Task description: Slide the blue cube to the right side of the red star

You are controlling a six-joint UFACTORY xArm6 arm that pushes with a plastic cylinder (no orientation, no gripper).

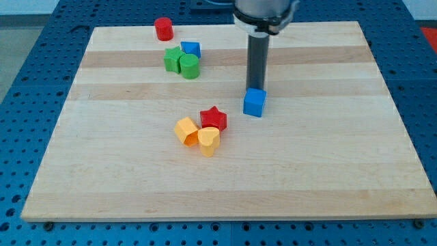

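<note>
The blue cube [254,102] sits on the wooden board [307,157], right of centre. The red star [214,117] lies to its lower left, a short gap away. My tip [256,89] is at the cube's top edge, touching or just behind it. The rod rises straight up from there to the arm at the view's top.
A yellow hexagon block [186,130] and a yellow heart block [209,141] touch the red star's lower left. At the upper left sit a red cylinder [163,29], a green star [173,59], a green cylinder [189,66] and a small blue block [191,49].
</note>
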